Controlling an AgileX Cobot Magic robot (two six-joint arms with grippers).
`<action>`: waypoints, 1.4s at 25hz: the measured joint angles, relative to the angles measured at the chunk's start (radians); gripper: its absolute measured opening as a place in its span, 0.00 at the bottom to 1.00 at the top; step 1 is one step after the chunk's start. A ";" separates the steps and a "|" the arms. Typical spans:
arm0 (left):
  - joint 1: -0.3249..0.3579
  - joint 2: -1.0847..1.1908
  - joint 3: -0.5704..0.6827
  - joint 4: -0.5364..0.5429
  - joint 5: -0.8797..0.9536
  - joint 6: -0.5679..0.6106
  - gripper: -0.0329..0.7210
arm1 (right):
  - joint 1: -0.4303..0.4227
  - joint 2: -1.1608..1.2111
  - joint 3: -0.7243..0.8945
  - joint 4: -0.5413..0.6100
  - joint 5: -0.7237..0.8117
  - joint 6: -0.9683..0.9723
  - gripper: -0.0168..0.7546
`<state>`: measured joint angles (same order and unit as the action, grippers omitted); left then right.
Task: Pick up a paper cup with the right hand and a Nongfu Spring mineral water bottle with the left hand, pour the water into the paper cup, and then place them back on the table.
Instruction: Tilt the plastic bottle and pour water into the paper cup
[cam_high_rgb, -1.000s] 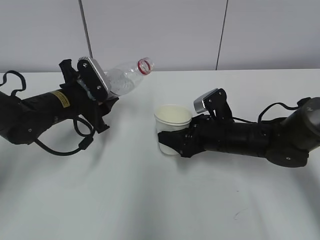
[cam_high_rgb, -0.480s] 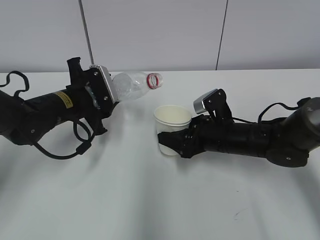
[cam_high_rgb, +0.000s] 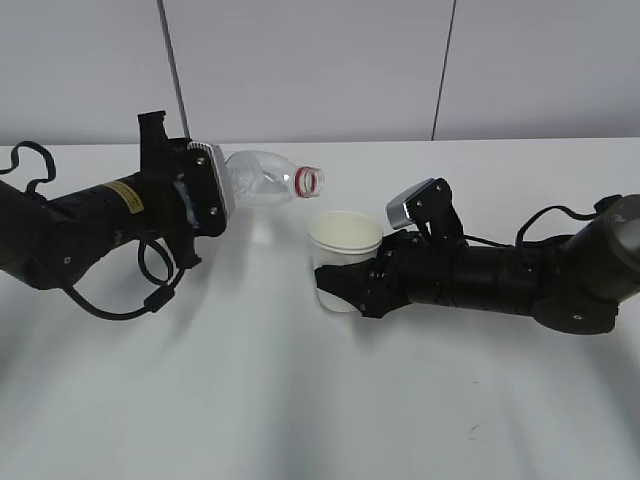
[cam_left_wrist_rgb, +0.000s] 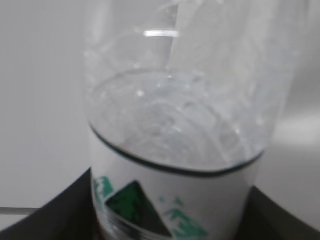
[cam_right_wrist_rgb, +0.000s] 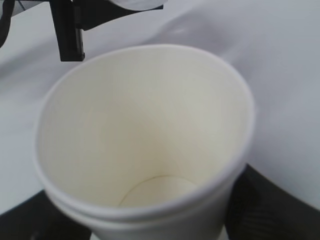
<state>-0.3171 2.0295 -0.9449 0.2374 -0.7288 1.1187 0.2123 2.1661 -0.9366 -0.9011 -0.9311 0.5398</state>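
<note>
**Bottle mouth short of the cup rim**

Since a second ago we have tipped the Nongfu Spring mineral water bottle (cam_high_rgb: 262, 180) from neck-up to nearly level and swung its open mouth toward the paper cup (cam_high_rgb: 345, 258). Our left end effector (cam_high_rgb: 205, 190) pinches the bottle's body; our right end effector (cam_high_rgb: 352, 285) is clamped on the cup's lower wall, upright just above the bench (cam_high_rgb: 300, 400). We judge the mouth sits just left of the rim, so further tilting could spill water onto the bench. The cup looks dry inside. Squeezing thin paper harder could buckle it.
</note>
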 joint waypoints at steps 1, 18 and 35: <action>0.000 0.000 0.000 -0.001 -0.005 0.018 0.61 | 0.000 0.000 0.000 0.000 -0.001 0.000 0.68; -0.003 -0.001 0.000 -0.007 -0.076 0.165 0.61 | 0.000 0.000 0.000 -0.007 -0.004 0.000 0.68; -0.020 -0.001 0.000 -0.054 -0.125 0.242 0.61 | 0.000 0.000 0.000 -0.007 -0.006 0.000 0.68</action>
<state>-0.3369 2.0287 -0.9449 0.1834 -0.8540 1.3611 0.2123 2.1661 -0.9366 -0.9077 -0.9373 0.5398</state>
